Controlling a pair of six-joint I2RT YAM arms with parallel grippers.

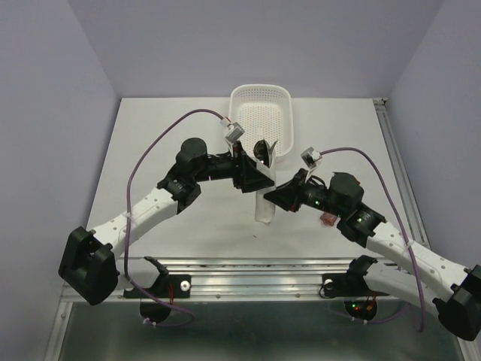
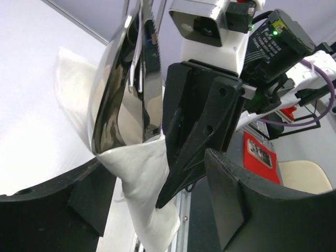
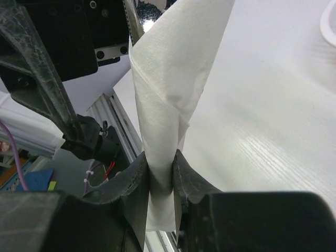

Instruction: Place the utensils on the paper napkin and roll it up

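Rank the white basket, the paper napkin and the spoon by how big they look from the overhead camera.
1. the white basket, clearly largest.
2. the paper napkin, a narrow roll, partly covered.
3. the spoon, only its shiny bowl showing above the napkin; smallest as seen.

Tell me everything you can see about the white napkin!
The paper napkin is thin, soft and white. It is rolled into a long, wrinkly tube around the spoon, whose shiny bowl pokes out of one end. The right claw pinches the tube tight near its other end. The left claw stands open around it.
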